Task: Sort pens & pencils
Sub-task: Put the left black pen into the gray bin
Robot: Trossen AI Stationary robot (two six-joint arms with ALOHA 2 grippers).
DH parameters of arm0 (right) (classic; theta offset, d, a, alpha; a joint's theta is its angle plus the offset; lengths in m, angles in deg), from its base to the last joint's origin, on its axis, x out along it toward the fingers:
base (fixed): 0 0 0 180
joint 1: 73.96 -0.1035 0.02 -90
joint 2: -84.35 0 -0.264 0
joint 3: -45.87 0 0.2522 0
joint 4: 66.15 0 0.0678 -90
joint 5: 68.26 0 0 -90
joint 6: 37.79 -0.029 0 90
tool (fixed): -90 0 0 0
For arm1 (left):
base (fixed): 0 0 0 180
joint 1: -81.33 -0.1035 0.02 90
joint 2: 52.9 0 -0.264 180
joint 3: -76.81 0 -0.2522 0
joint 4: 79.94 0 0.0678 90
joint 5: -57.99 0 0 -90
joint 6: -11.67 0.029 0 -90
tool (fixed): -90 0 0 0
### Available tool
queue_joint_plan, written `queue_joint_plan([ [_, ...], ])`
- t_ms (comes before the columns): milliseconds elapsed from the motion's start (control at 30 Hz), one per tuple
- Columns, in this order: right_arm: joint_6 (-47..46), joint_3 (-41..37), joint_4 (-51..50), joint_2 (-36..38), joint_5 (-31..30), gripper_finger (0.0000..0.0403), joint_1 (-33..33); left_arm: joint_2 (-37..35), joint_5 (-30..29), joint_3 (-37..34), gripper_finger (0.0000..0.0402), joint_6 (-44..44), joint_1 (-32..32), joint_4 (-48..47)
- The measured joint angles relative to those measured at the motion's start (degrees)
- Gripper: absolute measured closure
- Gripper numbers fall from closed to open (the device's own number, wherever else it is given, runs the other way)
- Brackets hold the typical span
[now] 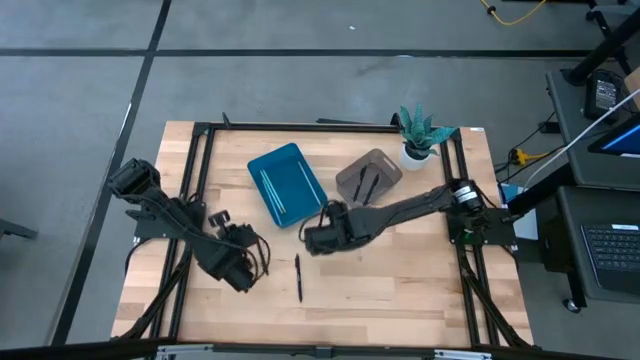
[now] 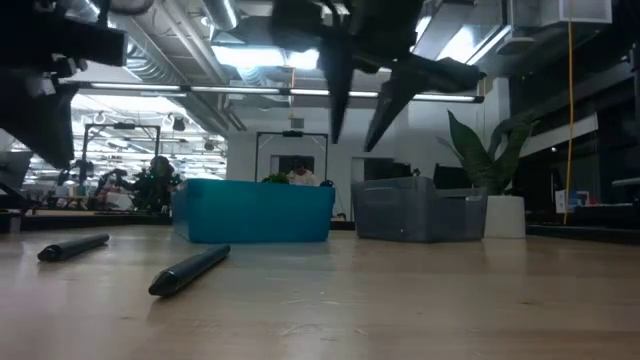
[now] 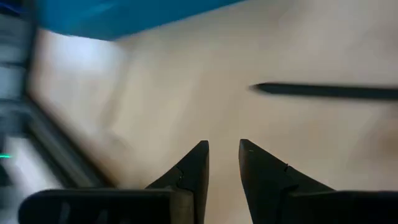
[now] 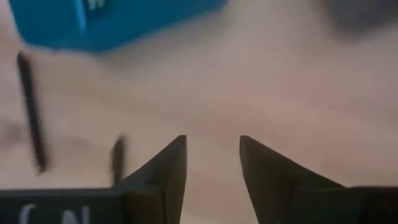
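High view: the right gripper (image 1: pixel 312 240) was held above bare wood just in front of the blue tray (image 1: pixel 286 184), its fingers (image 4: pixel 166 171) seen apart with nothing between them. The left gripper (image 1: pixel 243 272) was poised near the table's front left, its fingers (image 3: pixel 193 168) parted by a narrow gap and empty. One black stick (image 1: pixel 298 277) lay on the wood between the two grippers; in the low view a second black stick (image 2: pixel 72 247) lay nearby. Light blue sticks (image 1: pixel 279 185) were seen inside the blue tray, and two dark sticks (image 1: pixel 362 184) in the grey tray (image 1: pixel 368 175) beside a potted plant (image 1: pixel 421 133).
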Motion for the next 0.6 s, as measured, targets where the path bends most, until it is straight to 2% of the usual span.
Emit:
queue_joint_plan([
  [100, 6.91, 0.02, -5.20, 2.17, -2.80, 0.0254, 1.76, 0.00, 2.65, 1.53, 0.0319, -3.82, -1.87, 3.95],
  [233, 16.58, 0.01, -11.93, 5.39, -5.46, 0.0254, 3.67, -0.04, 5.82, 3.14, 0.0319, -14.01, -5.72, 3.72],
  [333, 21.79, 0.07, -16.36, 7.69, -9.96, 0.0254, 4.53, -0.04, 9.39, 3.21, 0.0319, -20.68, -7.87, 3.64],
  [433, 24.76, 0.04, -19.51, 10.26, -15.05, 0.0254, 4.80, -0.04, 13.21, 3.21, 0.0319, -27.70, -8.88, 4.51],
  [600, 26.06, 0.04, -22.07, 15.09, -22.27, 0.0254, 4.71, -0.04, 16.28, 3.17, 0.0319, -38.07, -9.01, 8.08],
])
